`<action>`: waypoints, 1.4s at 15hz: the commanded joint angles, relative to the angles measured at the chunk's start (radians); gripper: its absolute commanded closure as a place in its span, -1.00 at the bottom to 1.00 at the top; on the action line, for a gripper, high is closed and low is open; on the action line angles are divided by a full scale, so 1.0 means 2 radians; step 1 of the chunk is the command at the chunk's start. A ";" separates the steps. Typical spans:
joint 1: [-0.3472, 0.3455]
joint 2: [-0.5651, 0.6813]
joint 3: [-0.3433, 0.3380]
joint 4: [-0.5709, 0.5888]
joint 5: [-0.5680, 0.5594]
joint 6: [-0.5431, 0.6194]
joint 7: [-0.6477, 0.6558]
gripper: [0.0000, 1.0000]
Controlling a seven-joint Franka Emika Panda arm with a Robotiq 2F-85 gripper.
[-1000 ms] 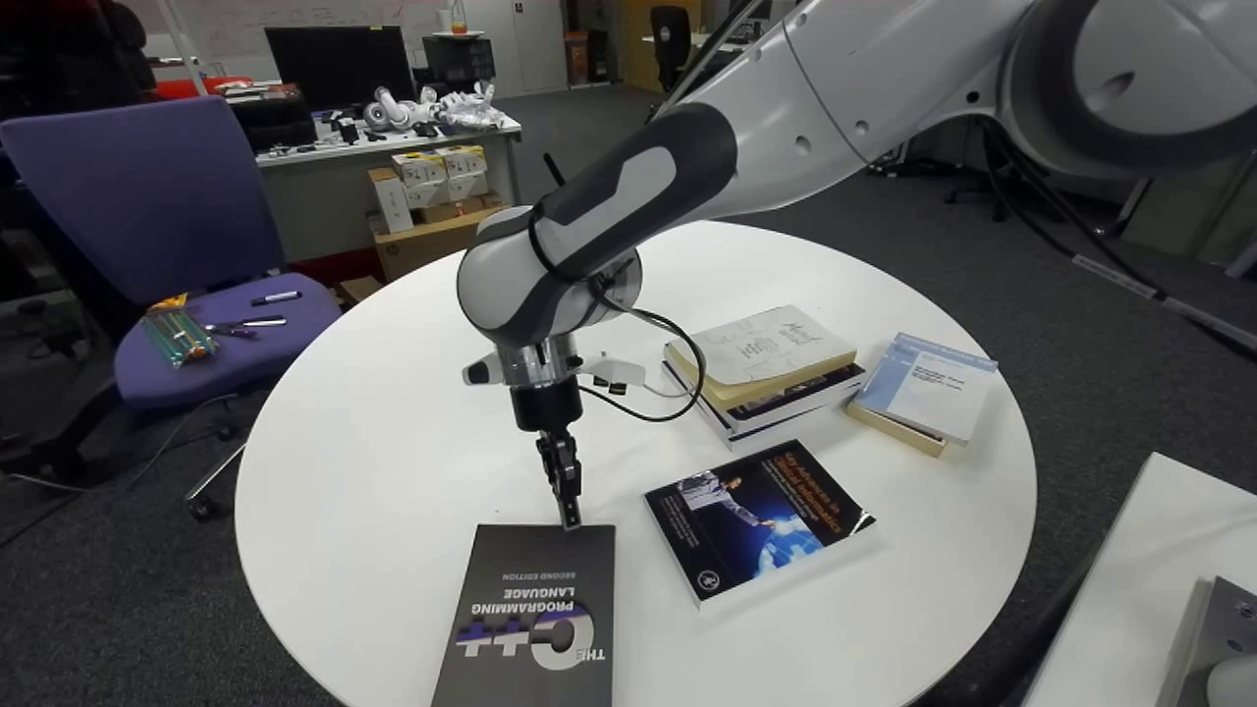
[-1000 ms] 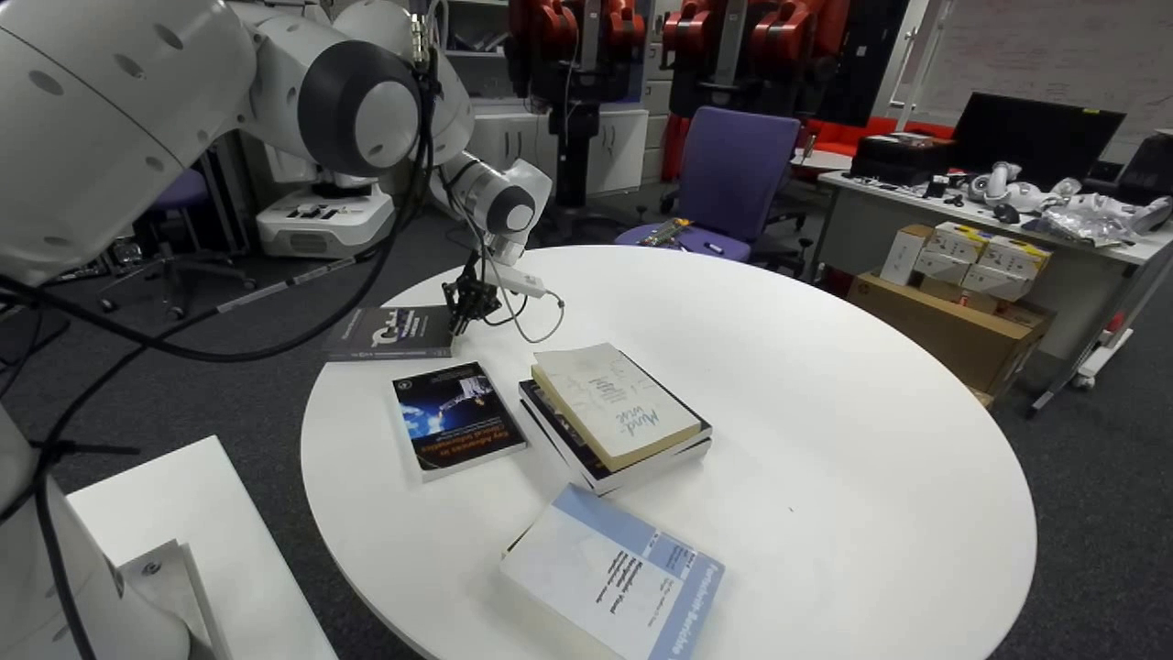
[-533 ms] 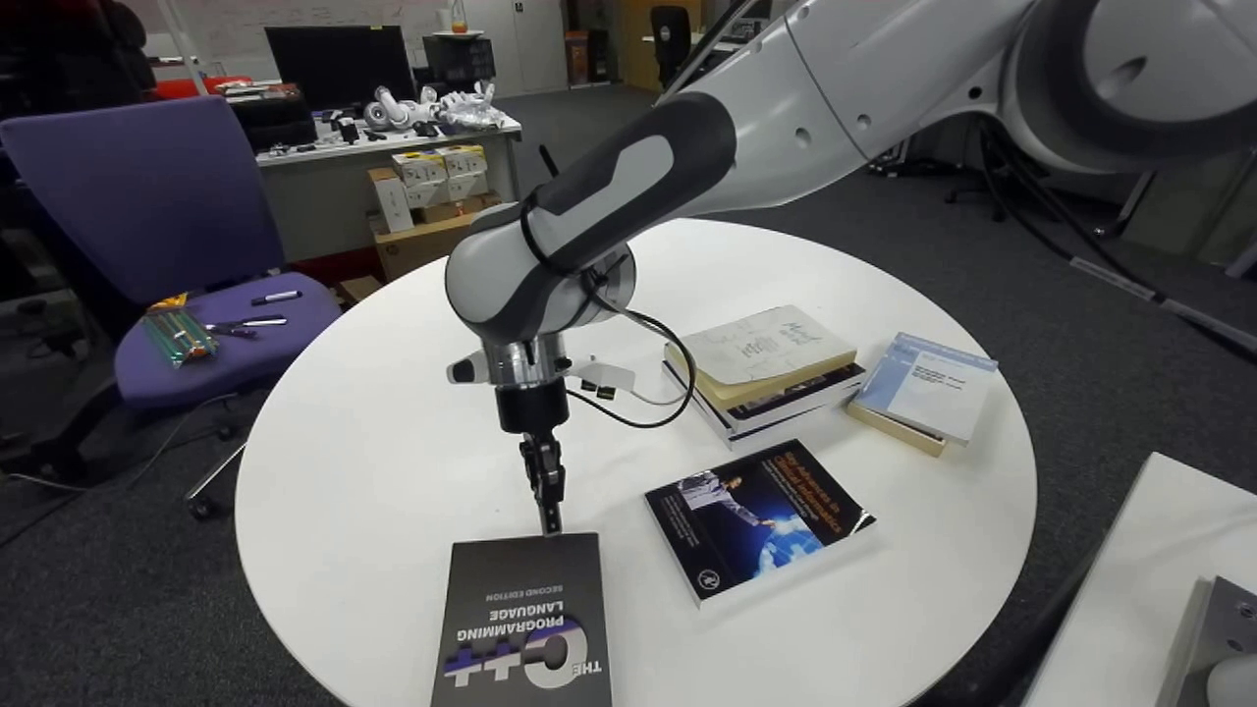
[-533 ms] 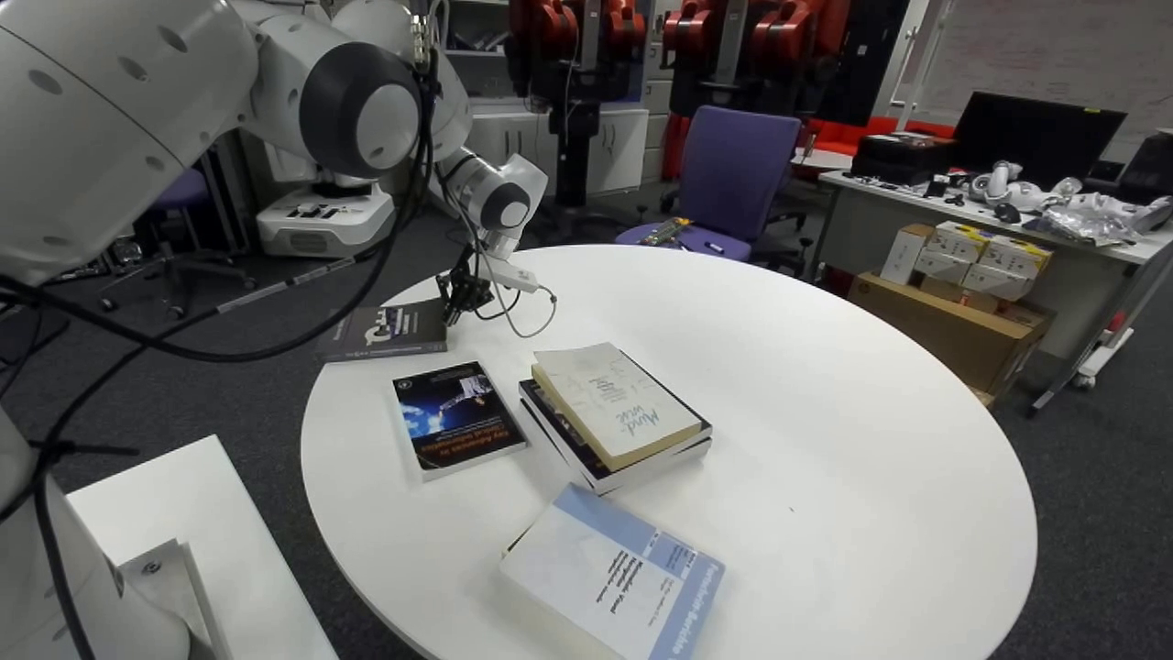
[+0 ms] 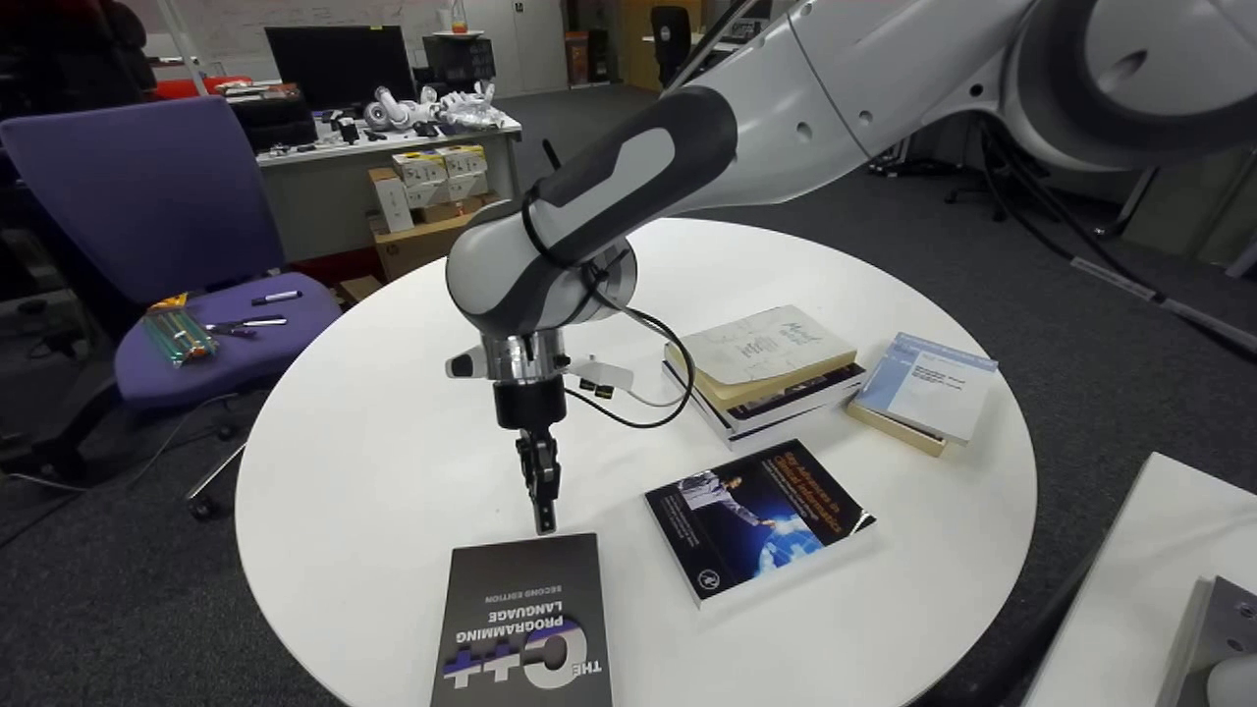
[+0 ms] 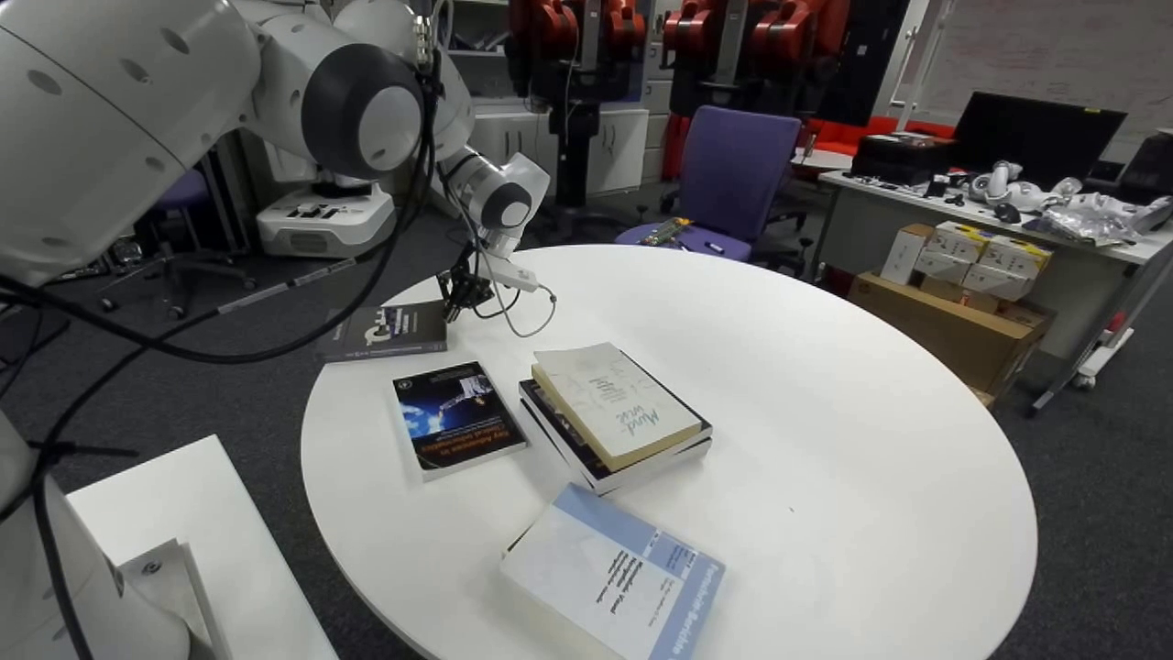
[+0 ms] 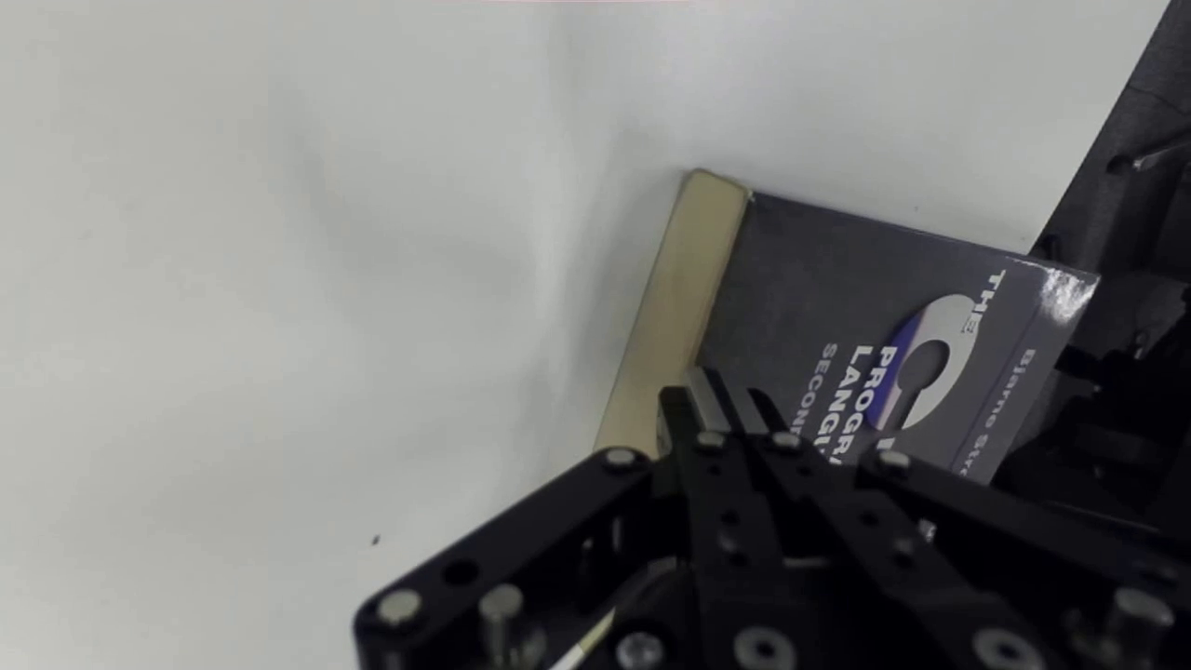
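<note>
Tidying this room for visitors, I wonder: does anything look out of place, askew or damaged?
Yes: the C++ book seems to overhang the white table; its corner shows past the rim in the wrist view. A blue-and-white book also juts past the cream-edged volume beneath it. No spill or damage stands out.

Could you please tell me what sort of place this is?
Most likely a robotics lab: in an exterior view, what look like red robots stand in the background, and a whiteboard shows behind a computer monitor.
</note>
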 commanded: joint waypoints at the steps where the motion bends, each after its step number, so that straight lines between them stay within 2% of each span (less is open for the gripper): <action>1: -0.010 0.002 0.010 0.007 0.010 -0.008 -0.009 0.31; 6: -0.003 0.018 0.007 0.037 0.007 -0.013 -0.002 -0.44; 10: 0.006 0.046 0.010 0.092 0.006 -0.025 0.000 -1.00; 16: 0.016 0.100 0.029 0.163 0.023 -0.057 -0.001 -1.00; 21: 0.014 0.123 0.048 0.184 0.043 -0.069 -0.008 -1.00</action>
